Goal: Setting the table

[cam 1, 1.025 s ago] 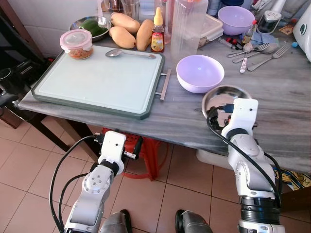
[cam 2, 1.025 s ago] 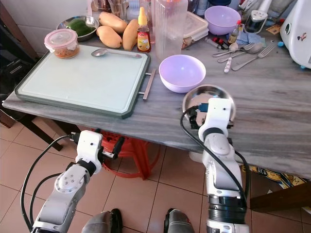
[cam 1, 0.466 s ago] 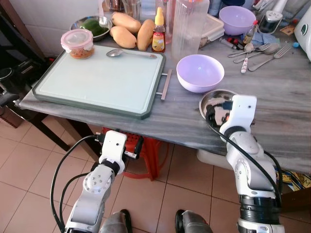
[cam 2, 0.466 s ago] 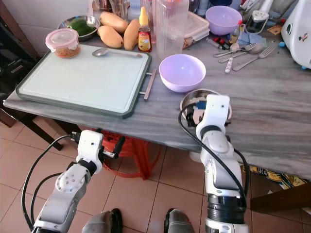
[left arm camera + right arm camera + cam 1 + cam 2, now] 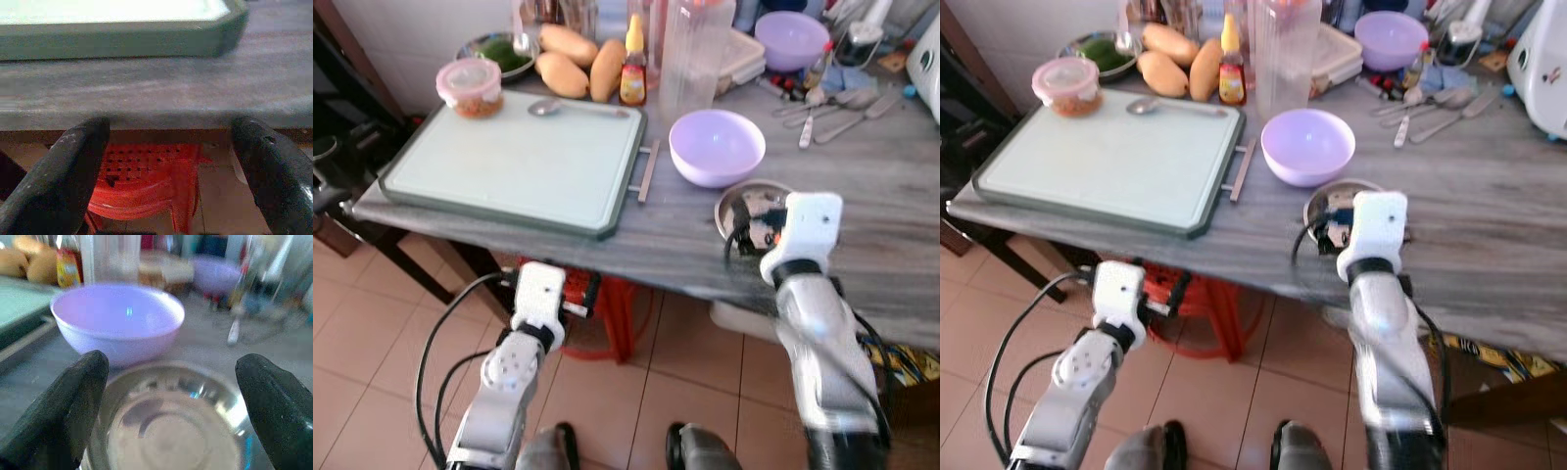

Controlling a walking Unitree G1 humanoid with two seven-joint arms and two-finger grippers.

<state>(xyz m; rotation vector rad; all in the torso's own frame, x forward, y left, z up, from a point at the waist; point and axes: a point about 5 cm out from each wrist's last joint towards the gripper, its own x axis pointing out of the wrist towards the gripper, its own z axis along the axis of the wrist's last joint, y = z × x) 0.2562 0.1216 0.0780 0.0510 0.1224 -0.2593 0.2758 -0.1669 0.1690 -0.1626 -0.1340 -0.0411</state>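
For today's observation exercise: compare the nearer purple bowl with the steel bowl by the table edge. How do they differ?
The purple bowl is matte lilac; the steel bowl is shiny and mirrors its surroundings. The purple bowl is deeper and wider; the steel bowl is shallower and smaller. The right gripper hangs open over the steel bowl, while the purple bowl sits behind it with nothing over it. Both stand upright and look empty on the grey table.

Silver arms, white wrists, black cables

no legible text; sauce bottle [image 5: 631, 70] label blurred, white appliance [image 5: 1544, 61] marks too small.
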